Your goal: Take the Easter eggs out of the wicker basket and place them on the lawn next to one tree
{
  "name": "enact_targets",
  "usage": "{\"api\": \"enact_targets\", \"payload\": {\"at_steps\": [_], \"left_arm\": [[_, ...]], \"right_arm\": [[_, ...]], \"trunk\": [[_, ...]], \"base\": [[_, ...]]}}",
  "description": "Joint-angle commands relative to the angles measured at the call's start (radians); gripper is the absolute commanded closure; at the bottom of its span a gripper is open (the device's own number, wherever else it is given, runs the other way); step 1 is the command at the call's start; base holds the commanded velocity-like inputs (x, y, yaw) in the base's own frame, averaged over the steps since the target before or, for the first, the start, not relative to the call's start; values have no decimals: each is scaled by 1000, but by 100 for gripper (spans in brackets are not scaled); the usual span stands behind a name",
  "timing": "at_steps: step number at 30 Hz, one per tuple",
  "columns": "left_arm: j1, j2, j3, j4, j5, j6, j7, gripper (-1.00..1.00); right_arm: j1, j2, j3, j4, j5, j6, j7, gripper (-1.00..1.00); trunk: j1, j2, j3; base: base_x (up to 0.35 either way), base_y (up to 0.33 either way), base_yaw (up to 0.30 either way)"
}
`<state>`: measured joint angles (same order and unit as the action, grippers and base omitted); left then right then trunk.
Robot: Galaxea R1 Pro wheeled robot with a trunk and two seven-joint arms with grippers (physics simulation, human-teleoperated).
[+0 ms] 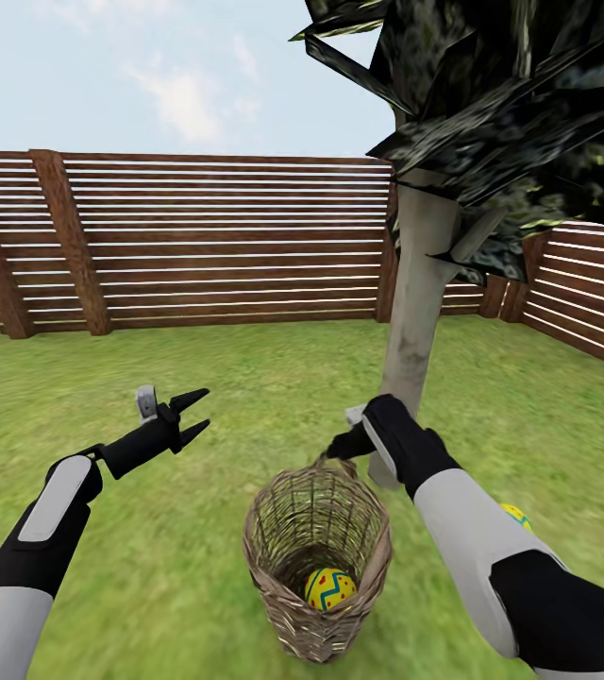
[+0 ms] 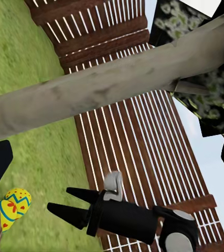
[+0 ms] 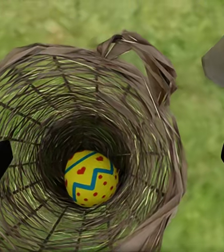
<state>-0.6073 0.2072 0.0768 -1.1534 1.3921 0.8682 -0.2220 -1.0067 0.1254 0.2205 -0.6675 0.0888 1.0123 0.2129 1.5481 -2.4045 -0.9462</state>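
Note:
The wicker basket (image 1: pixel 316 557) stands on the lawn (image 1: pixel 198 378) just in front of the tree (image 1: pixel 420 312) with its pale trunk. One Easter egg (image 1: pixel 330 587), yellow with a blue zigzag and red dots, lies at the basket's bottom (image 3: pixel 91 177). A second egg (image 1: pixel 516 515) rests on the grass near the trunk's base, partly hidden behind my right forearm; it also appears in the left wrist view (image 2: pixel 14 207). My right gripper (image 1: pixel 338 446) hovers open and empty over the basket's rim beside its loop handle (image 3: pixel 143 52). My left gripper (image 1: pixel 193 414) is open and empty, to the left of the basket.
A brown fence of horizontal slats (image 1: pixel 226 246) closes the garden behind and to the right. Dark leaf clumps (image 1: pixel 500 113) hang overhead at the right. Open grass stretches to the left and behind the basket.

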Motion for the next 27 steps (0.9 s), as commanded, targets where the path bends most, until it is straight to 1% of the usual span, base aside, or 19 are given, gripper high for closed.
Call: {"api": "enact_targets", "payload": {"at_steps": [1, 8, 11, 15, 22, 27], "left_arm": [[-1, 0, 1, 1, -4, 5, -5, -100], [-1, 0, 1, 6, -3, 5, -5, -100], [-1, -1, 1, 7, -2, 6, -5, -100], [-1, -2, 1, 8, -2, 6, -5, -100], [-1, -2, 1, 8, -2, 5, -5, -100], [-1, -2, 1, 9, -2, 5, -5, -100]], "right_arm": [[-1, 2, 1, 0, 10, 4, 6, -100], [-1, 12, 4, 6, 11, 4, -22, -100], [-1, 15, 14, 8, 11, 3, -24, -100], [-1, 22, 30, 39, 10, 3, -24, -100], [-1, 26, 32, 53, 8, 3, -24, -100], [-1, 26, 33, 55, 6, 2, -24, -100]], "trunk": [[0, 0, -1], [0, 0, -1], [0, 0, -1], [0, 0, -1], [0, 0, -1], [0, 0, -1]], "base": [[0, 0, 0], [0, 0, 0], [0, 39, 0], [0, 179, 0], [0, 255, 0], [0, 41, 0]]}}
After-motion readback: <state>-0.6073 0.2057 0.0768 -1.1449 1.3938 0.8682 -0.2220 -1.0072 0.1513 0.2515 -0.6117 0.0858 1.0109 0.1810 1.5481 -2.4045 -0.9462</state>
